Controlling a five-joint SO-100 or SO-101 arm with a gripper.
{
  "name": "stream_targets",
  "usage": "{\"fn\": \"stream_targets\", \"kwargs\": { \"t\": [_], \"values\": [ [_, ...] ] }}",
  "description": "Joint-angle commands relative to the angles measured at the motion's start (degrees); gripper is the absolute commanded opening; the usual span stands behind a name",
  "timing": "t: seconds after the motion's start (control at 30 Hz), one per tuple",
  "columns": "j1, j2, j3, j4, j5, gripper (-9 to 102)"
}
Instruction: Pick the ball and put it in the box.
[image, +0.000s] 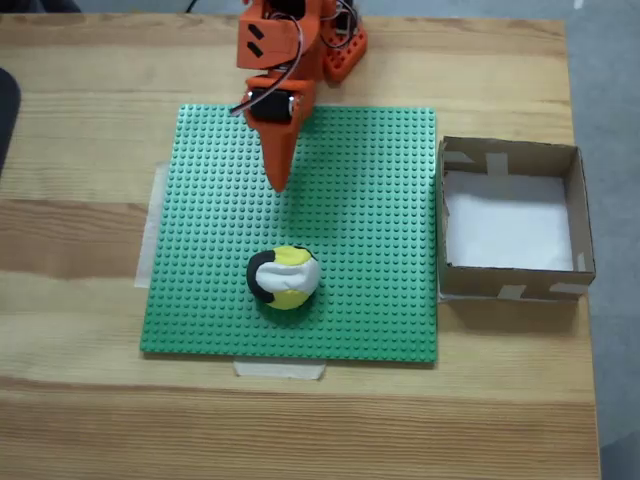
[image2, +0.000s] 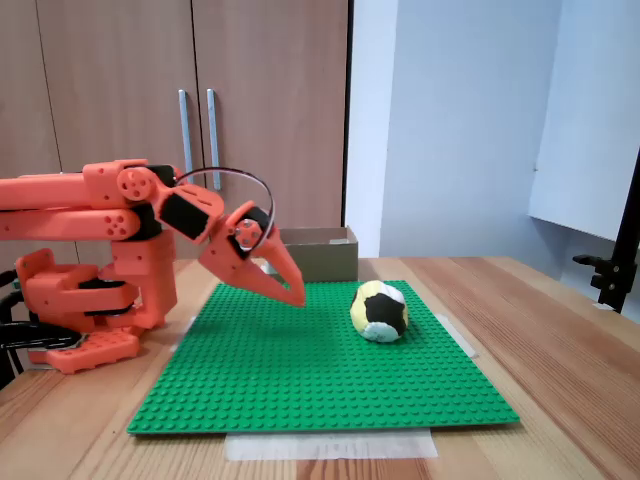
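While the ball (image: 284, 277) rests on the green baseplate (image: 380, 200), the claw (image: 279, 183) hovers apart; fingers together, empty.

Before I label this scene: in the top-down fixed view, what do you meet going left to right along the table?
Bare table → green baseplate with the ball on it, left of its middle → box, its left wall against the baseplate's right edge.

Office or home room: wooden cupboard doors (image2: 190, 110), wooden table (image: 80, 420).
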Motion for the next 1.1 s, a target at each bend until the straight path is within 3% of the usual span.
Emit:
{"fn": "stream_targets", "kwargs": {
  "t": [0.0,0.43,1.07],
  "values": [
    [0.18,0.44,2.29,-1.58,0.7,1],
    [2.46,-1.49,-5.98,3.96,-6.77,1],
    [1.67,-21.18,-28.92,10.72,-8.79,1]
  ]
}}
